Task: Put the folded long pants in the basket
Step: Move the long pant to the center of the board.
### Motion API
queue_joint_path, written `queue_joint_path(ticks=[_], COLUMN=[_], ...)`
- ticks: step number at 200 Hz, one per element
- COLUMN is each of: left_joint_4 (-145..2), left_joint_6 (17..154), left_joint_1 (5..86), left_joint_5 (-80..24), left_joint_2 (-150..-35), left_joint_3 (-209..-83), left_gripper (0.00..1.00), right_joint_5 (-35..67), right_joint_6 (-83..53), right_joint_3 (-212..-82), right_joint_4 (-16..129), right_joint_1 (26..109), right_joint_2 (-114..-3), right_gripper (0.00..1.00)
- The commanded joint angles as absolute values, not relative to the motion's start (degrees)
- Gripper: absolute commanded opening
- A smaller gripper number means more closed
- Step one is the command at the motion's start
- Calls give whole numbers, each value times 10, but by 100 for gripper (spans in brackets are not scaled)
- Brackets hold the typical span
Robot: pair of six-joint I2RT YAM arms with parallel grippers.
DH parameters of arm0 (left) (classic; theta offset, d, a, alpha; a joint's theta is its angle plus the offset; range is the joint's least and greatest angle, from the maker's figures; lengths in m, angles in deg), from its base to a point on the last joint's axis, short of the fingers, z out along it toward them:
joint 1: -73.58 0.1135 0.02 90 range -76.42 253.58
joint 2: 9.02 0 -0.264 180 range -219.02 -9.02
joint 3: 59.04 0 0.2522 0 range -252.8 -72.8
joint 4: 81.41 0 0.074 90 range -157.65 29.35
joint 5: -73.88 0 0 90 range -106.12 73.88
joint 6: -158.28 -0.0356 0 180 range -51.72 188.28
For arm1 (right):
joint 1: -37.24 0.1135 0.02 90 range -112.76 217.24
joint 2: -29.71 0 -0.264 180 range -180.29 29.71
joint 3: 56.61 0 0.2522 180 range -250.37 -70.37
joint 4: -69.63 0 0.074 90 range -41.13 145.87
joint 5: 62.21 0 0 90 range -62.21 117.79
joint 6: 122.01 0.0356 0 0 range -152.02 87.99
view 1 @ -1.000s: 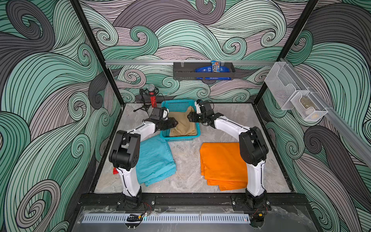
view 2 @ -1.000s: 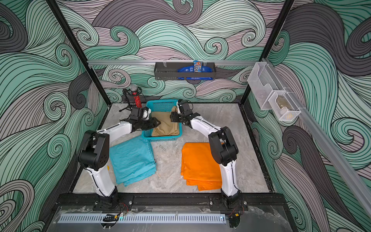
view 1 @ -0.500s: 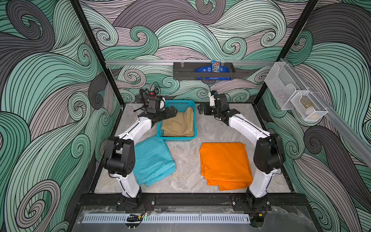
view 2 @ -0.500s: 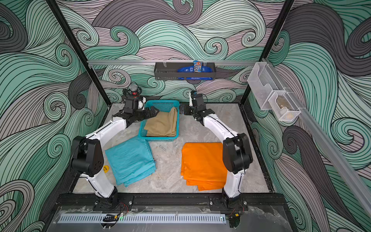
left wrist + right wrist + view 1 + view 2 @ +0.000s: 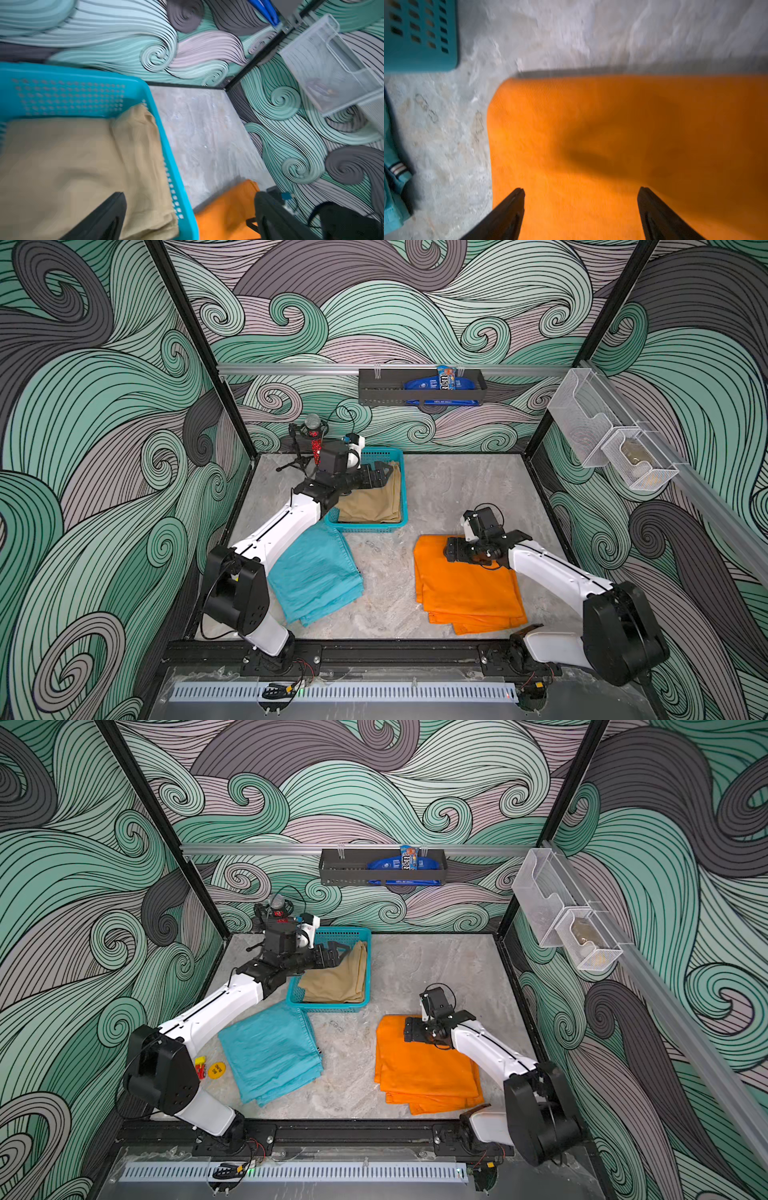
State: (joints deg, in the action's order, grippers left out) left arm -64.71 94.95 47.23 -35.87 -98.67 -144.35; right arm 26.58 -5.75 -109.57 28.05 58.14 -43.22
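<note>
Snack packet (image 5: 446,377), lettering too small to read

The left arm (image 5: 286,526) covers one corner of the turquoise pants (image 5: 316,576) in the top left view and the basket's (image 5: 397,485) far-left corner in both top views. The right gripper (image 5: 451,552) hides part of the orange pants (image 5: 465,593) beneath it. The left wrist view is smeared; the khaki pants (image 5: 72,166) run off its edge. In the right wrist view the orange pants (image 5: 612,135), basket (image 5: 419,35) and turquoise pants (image 5: 392,187) are cropped and blurred. The contents of the wire-mesh bins (image 5: 615,448) are unreadable.
</note>
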Motion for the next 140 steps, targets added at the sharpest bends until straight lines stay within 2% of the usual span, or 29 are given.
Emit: queue_joint_path(ticks=[1, 19, 48, 95, 140], left_joint_4=[-696, -740, -742, -737, -749], left_joint_6=[997, 1033, 1040, 1043, 1058], left_joint_1=[429, 407, 387, 368, 357], left_joint_5=[-412, -425, -421, -407, -407], left_joint_2=[-967, -952, -933, -922, -959], left_joint_3=[-1385, -1327, -1287, -1280, -1313], left_gripper=[98, 98, 98, 98, 97], right_joint_5=[271, 267, 275, 300, 242], right_joint_6=[-10, -19, -45, -107, -80], right_joint_3=[-1073, -1075, -1115, -1207, -1285], right_joint_4=[289, 307, 340, 385, 433], right_joint_1=[581, 577, 561, 525, 484], right_joint_2=[-416, -458, -548, -646, -732], right_gripper=[91, 97, 98, 98, 96])
